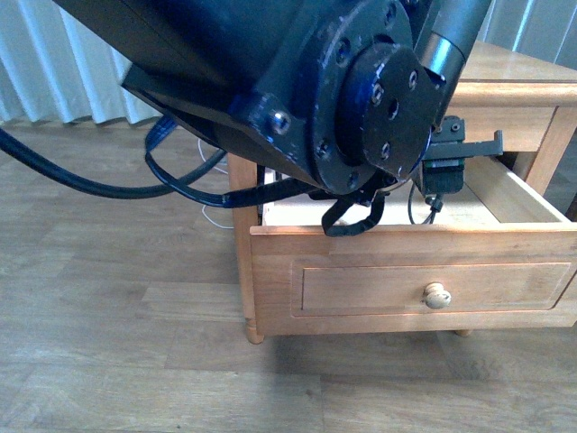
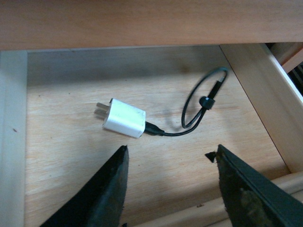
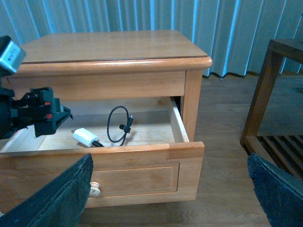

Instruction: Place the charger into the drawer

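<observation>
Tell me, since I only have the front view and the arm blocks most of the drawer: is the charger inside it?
Observer: Yes. The left wrist view shows the charger lying on the floor of the drawer.
Operator: Is the left gripper holding it?
Observer: No. The left gripper is open above the drawer floor, and neither finger touches the charger.
Operator: And the right gripper?
Observer: In the right wrist view the right gripper is open and empty, out in front of the drawer.
</observation>
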